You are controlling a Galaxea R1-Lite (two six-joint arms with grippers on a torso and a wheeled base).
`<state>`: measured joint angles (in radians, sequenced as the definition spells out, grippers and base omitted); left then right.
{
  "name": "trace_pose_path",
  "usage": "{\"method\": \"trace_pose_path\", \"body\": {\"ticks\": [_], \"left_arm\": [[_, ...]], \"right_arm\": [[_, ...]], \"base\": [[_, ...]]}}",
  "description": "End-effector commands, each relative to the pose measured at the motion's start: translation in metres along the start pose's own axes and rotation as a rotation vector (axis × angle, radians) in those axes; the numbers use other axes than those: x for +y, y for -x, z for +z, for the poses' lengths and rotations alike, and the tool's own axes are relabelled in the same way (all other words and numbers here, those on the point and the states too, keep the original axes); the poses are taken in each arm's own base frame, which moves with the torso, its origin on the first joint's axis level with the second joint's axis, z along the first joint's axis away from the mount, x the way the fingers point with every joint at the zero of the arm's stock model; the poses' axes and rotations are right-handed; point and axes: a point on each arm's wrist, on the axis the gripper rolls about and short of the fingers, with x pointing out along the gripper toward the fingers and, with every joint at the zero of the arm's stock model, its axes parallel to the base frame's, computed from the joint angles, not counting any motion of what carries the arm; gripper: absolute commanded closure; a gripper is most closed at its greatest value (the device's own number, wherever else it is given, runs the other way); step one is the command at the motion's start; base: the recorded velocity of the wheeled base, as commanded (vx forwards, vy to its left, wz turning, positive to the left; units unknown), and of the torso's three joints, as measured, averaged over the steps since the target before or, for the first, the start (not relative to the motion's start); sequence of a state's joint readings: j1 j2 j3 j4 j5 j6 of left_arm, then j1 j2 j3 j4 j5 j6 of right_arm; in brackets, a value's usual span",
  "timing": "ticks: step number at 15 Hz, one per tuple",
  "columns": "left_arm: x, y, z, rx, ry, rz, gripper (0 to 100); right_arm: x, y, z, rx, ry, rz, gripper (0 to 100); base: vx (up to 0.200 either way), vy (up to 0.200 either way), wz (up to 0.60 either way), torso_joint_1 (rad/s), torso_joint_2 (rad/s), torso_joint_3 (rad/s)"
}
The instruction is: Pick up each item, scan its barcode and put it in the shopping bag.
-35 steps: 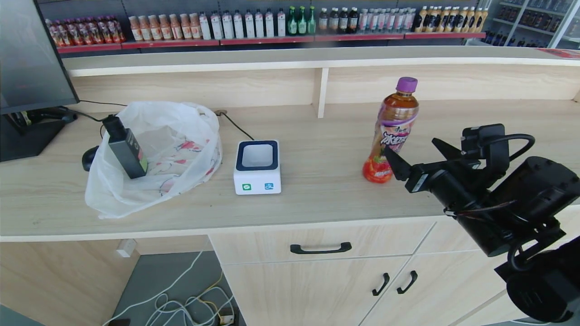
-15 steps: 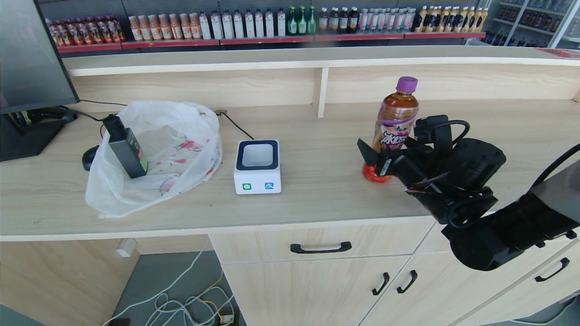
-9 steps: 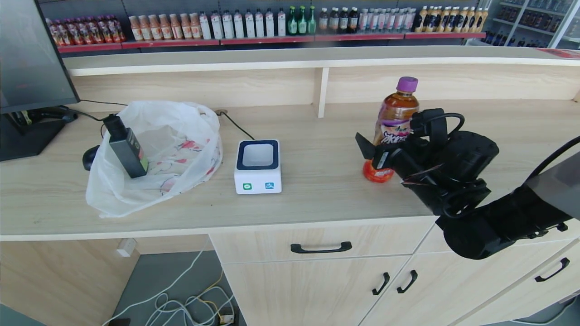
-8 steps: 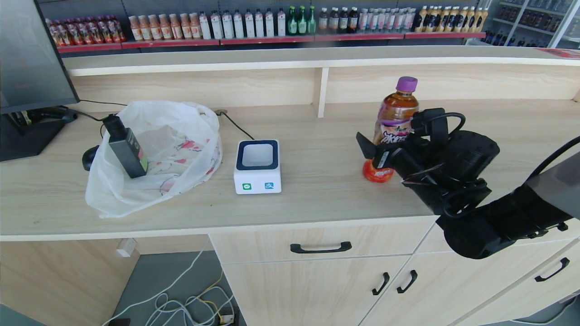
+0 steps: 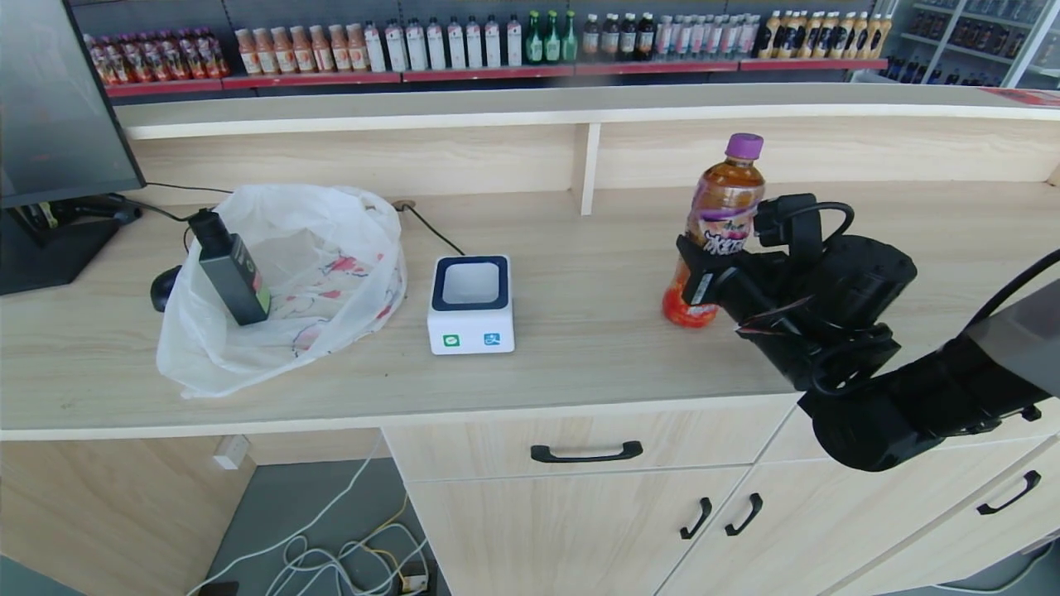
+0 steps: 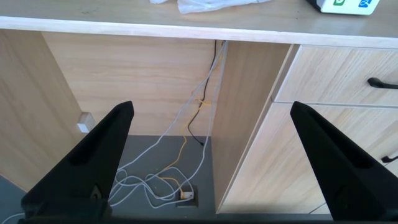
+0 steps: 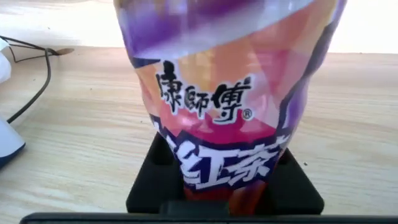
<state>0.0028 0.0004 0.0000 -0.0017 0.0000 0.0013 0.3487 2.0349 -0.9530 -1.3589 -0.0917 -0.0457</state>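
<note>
Right claw (image 5: 705, 263) clenched on the tea bottle (image 5: 722, 213), gripping the lower body just beneath the label's middle; one black finger visible on the near side, the other hidden behind the bottle. Bottle leans slightly, purple cap (image 5: 744, 145) tipped toward the back, red base low over the bench (image 5: 580, 356); cannot tell whether the base touches the wood. Right wrist view: label close against the camera, black claw body directly beneath it. Left claw (image 6: 211, 104) released, fingers spread wide, held just off the bench edge and facing the cabinet front and the cable tangle (image 6: 168, 180) on the floor. Scanner (image 5: 470, 305), a white cube with dark-rimmed top window, sits mid-bench, well apart from the bottle, its cable running to the back wall. Shopping bag (image 5: 331, 273), white plastic with red print, lies slumped and open just beside the scanner on the robot's left. Dark boxy item (image 5: 232, 277) stands tilted at the bag's left side; cannot tell whether it is inside the mouth or against it. Monitor (image 5: 58, 99) at the far left corner. Shelf of drinks (image 5: 497, 45) along the back. Drawer handle (image 5: 586, 454) under the bench front.
</note>
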Motion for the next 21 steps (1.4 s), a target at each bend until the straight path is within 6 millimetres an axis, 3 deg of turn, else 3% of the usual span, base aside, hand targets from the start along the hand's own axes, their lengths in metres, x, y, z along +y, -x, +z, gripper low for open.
{"method": "trace_pose_path", "body": {"ticks": [1,12,16,18,21], "left_arm": [[0.000,0.000,0.000,0.000,0.000,0.000,0],[0.000,0.000,0.000,0.000,0.000,0.000,0],[0.000,0.000,0.000,0.000,0.000,0.000,0],[0.000,0.000,0.000,0.001,0.000,-0.001,0],[0.000,0.000,0.000,0.000,0.000,-0.001,0]], "right_arm": [[0.000,0.001,0.009,-0.024,-0.002,0.001,100],[-0.002,0.010,0.034,-0.074,-0.001,-0.003,100],[-0.003,0.020,0.058,-0.130,0.022,-0.003,100],[-0.003,0.036,0.071,-0.140,0.020,0.002,100],[-0.007,0.076,0.083,-0.118,0.030,0.000,100]], "base": [[0.000,0.000,0.00,0.000,0.00,0.000],[0.000,0.000,0.00,0.000,0.00,0.000],[0.000,0.000,0.00,0.000,0.00,0.000],[0.000,0.000,0.00,0.000,0.00,0.000],[0.000,0.000,0.00,0.000,0.00,0.000]]}}
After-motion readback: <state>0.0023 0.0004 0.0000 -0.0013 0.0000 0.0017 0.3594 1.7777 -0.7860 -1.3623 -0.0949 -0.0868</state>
